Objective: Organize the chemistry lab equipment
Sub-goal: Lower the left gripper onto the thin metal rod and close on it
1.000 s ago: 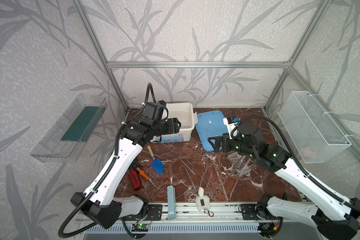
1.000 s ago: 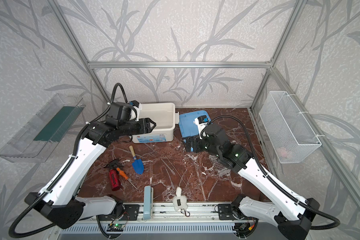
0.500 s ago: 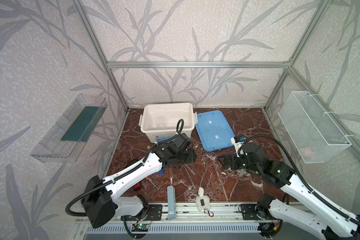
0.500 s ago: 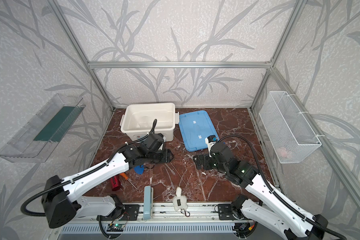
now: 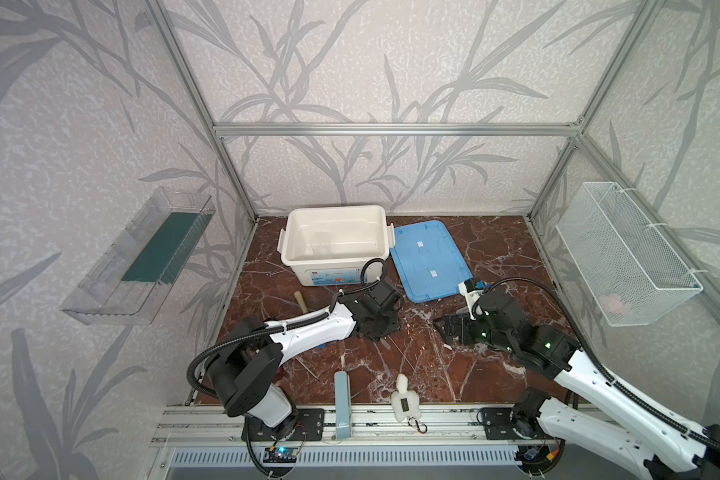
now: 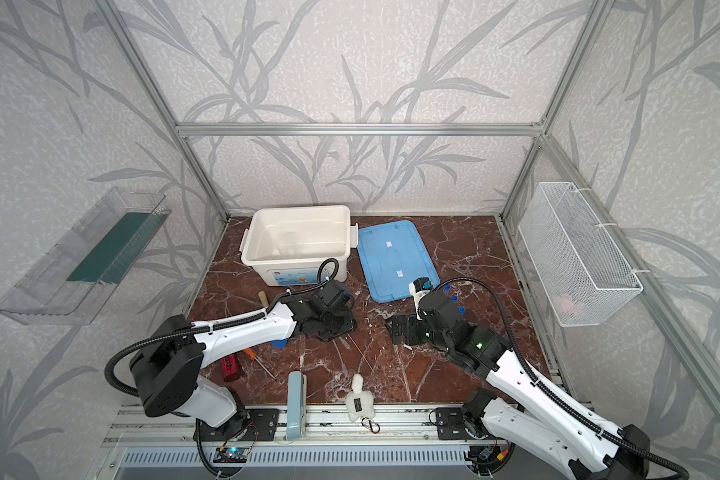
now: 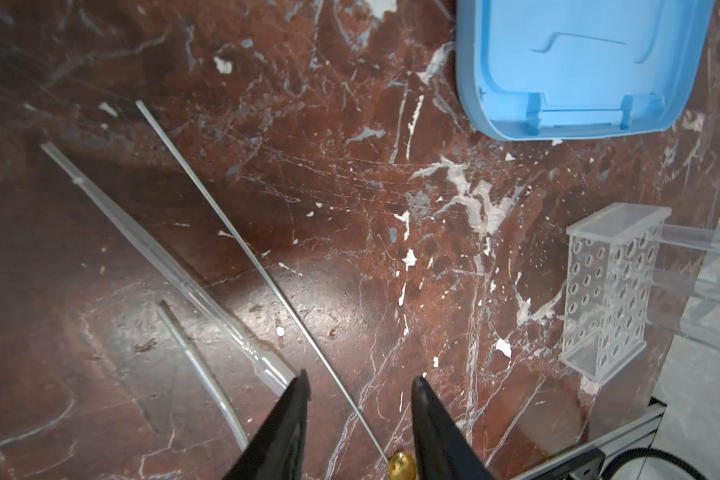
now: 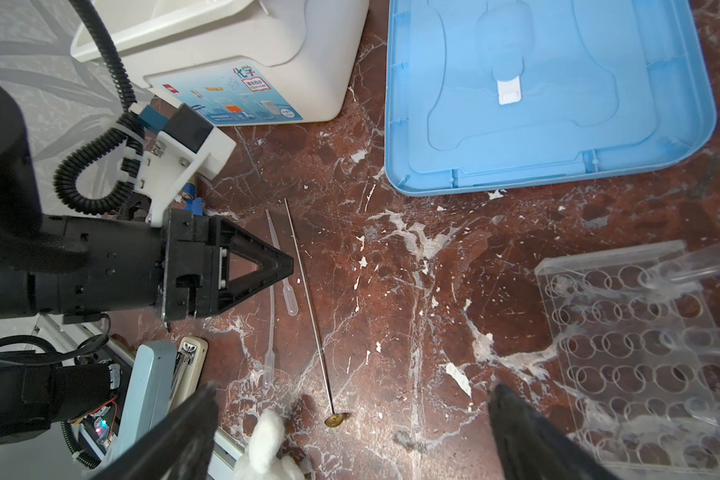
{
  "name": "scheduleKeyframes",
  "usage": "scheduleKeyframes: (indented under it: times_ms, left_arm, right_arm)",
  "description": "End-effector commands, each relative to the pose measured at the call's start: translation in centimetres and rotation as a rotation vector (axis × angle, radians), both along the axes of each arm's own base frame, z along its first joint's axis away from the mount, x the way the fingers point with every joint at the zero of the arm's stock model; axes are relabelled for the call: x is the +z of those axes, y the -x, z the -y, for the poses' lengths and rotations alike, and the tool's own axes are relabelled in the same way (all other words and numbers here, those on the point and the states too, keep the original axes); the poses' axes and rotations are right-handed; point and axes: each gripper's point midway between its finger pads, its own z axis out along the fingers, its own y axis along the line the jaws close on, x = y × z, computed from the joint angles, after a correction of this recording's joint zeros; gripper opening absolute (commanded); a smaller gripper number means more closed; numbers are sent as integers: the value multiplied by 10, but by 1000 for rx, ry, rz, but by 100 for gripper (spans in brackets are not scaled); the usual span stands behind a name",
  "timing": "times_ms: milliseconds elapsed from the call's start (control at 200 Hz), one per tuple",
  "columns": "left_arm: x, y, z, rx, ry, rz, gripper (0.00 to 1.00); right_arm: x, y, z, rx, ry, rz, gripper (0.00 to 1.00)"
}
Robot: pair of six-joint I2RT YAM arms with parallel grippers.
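Left gripper (image 7: 360, 378) first: its two black fingers stand apart with a plain gap between them, low over the marble tabletop (image 7: 350, 166), and they clamp nothing. A thin metal rod (image 7: 246, 249) lies flat on the marble and runs through that gap, its brass end (image 7: 402, 465) just beside one finger; whether the finger touches it I cannot tell. Next to the rod lie a long clear pipette (image 7: 163, 249) and a shorter bent pipette (image 7: 196, 361), and the long one's bulb comes close to my other finger. My right gripper (image 8: 354, 390) is spread wide and empty above bare marble. The clear perforated tube rack (image 8: 641, 353) sits near one of its fingers, with clear tubes poking through the holes. In both top views my two grippers point toward each other across the middle of the table, the left (image 5: 377, 328) in front of the white bin (image 5: 308, 272) and the right (image 5: 443, 330) in front of the blue lid (image 5: 427, 257), which lies flat just beside the bin. A clear measuring beaker (image 5: 321, 243) shows faintly inside the bin. In a top view the blue-capped tubes (image 6: 454, 298) show three caps beside my right wrist, near the lid's closest corner. The blue garden trowel (image 5: 300, 301) is partly hidden under my left arm, and the orange-handled screwdriver (image 6: 252, 355) lies nearer the front rail.
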Motion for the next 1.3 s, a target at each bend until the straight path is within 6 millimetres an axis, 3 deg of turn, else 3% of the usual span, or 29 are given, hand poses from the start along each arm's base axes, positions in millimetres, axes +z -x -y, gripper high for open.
scheduleKeyframes:
  times_ms: [0,95,415,810,1294]
  left_arm:
    - [-15,0,1,110,23,-55,40]
    - [-19,-2,5,134,44,-63,39]
    - [-21,-4,-16,163,-98,-59,35]
    - [-27,-13,-8,160,-120,-58,35]
    - [-34,-11,-15,174,-152,-69,33]
  right_arm:
    - [6,-3,-3,0,-25,22,99]
    - [5,-3,-2,2,-21,30,99]
    - [2,-2,1,-6,-19,34,99]
    - [3,-2,1,-8,-23,37,99]
    - [-1,-3,1,-15,-24,37,99]
